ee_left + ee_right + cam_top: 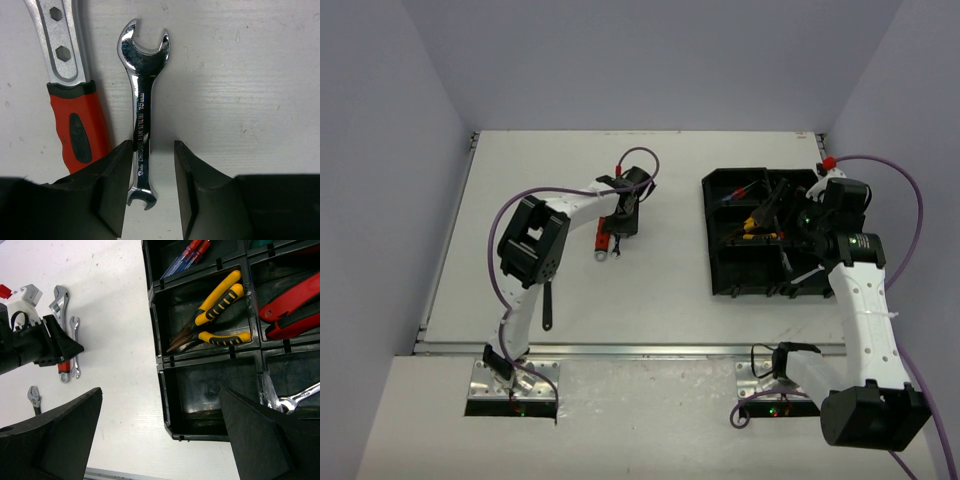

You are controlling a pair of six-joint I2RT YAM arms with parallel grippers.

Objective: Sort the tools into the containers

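A small silver open-end wrench [142, 100] lies on the table next to a red-handled adjustable wrench [75, 115], which also shows in the top view [605, 242]. My left gripper [154, 147] is open and low over the table, its fingers straddling the small wrench's lower end without closing on it. My right gripper [160, 392] is open and empty, hovering above the black organiser tray [155, 315] near an empty front compartment. The tray holds yellow-handled pliers [215, 307], red-handled tools [290, 310], screwdrivers [187, 255] and a silver wrench [295, 400].
A small dark-handled adjustable wrench [548, 305] lies on the table near the left arm's base. The tray [720, 280] sits at the right of the table. Grey walls surround the table on three sides.
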